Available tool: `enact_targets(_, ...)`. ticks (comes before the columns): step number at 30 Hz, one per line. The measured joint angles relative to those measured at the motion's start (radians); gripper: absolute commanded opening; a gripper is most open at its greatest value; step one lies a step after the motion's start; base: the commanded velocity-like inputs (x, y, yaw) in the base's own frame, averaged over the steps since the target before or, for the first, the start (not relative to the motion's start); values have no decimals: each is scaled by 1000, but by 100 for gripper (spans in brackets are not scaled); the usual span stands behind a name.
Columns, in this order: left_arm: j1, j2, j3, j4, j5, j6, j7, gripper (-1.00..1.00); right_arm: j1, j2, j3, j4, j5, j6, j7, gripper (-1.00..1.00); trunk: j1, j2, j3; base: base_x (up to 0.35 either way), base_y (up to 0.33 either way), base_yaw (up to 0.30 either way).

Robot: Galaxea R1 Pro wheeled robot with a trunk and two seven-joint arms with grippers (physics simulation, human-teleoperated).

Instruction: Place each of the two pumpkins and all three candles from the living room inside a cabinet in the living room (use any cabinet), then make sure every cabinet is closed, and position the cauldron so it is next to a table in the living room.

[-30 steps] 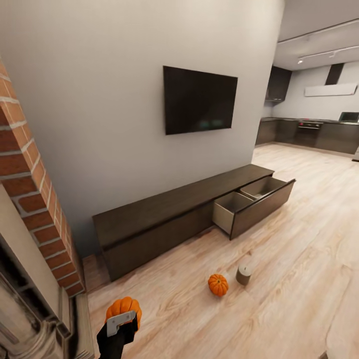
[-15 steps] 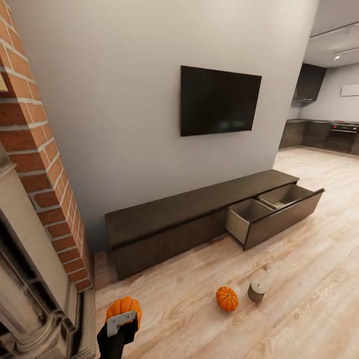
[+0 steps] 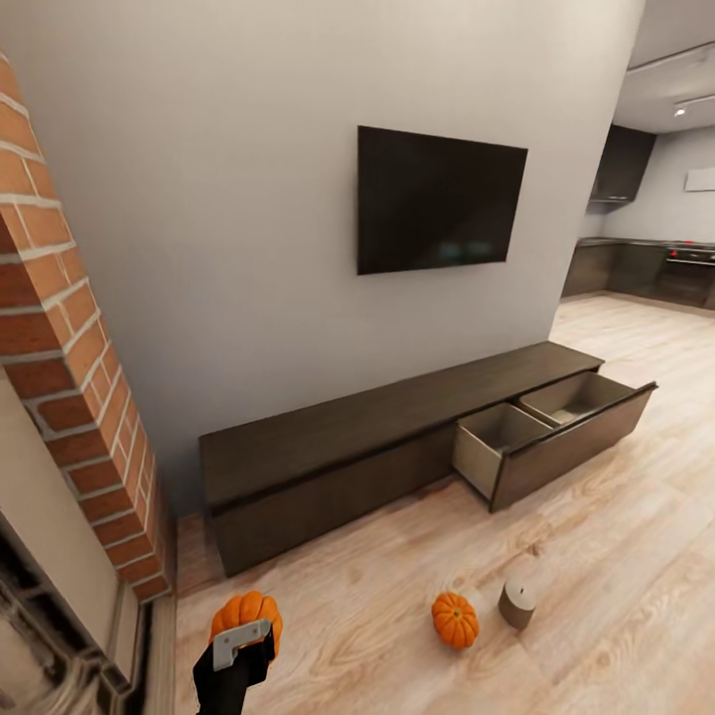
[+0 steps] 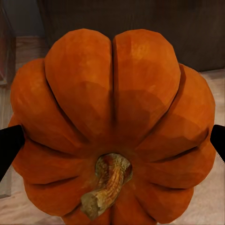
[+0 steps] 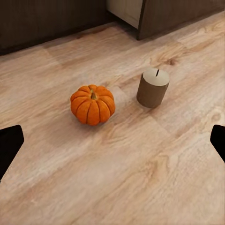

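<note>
Holding one pumpkin (image 4: 112, 126) between its fingers, your left gripper (image 3: 241, 636) sits low at the front of the head view, close to the brick fireplace column (image 3: 70, 397); in the left wrist view the ribbed orange body sits between the two dark fingertips (image 4: 9, 145) with its stem facing the camera. Your right gripper's fingertips (image 5: 10, 143) stand wide apart with nothing between them, looking down on the second pumpkin (image 5: 93, 104) and a candle (image 5: 153, 87), which stand near each other but apart on the wooden floor (image 5: 140, 178).

Beyond them the cabinet (image 3: 377, 427) runs along the wall under the television (image 3: 439, 199), and its open drawer (image 3: 556, 427) at the far end shows pale compartments.

Judging from this, your step in hand is grasping the second pumpkin with your right gripper. To do it well, lower the open fingers around the floor pumpkin (image 3: 455, 619) and clear of the candle (image 3: 516, 603), since a nudge could roll either away. When you later go to the drawer, stop where its front panel is beside you. Bring each pumpkin over a compartment, lower it inside the walls, and only then let go, so it cannot bounce off the rim.
</note>
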Motion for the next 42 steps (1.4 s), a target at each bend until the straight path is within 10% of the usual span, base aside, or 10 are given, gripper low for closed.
enact_targets(12,0,0,0,0,0,1,2,-100,0,0,2,0,-1,2,-1,100,0,0,0,274,-1,0)
enact_targets(16,0,-3,-100,-117,0,18,6,-100,-2,1,1,-121,0,32,-7,100,1,0,0,2,0,0)
enact_targets(22,0,-19,-140,-321,7,221,6,-100,-118,-3,0,-198,-2,268,-9,100,1,0,0,0,0,0)
enact_targets(26,0,-79,-138,-482,5,417,6,-100,-250,-2,0,-201,-3,422,-9,100,1,0,0,0,0,0)
enact_targets(34,-16,-153,-134,-527,2,584,6,-100,-492,-2,-2,-90,-6,673,-9,100,1,0,0,0,0,0)
enact_targets(37,-52,-164,-97,-544,13,689,7,-100,-609,-1,-2,-22,-8,823,-9,100,1,0,0,0,0,0)
enact_targets(38,-66,-164,-62,-587,77,758,6,-100,-670,5,-5,-1,-14,1006,-8,100,1,0,0,0,0,0)
enact_targets(42,-70,-163,28,-602,89,776,8,-100,-688,36,-5,7,-19,1110,-8,100,1,0,0,0,0,0)
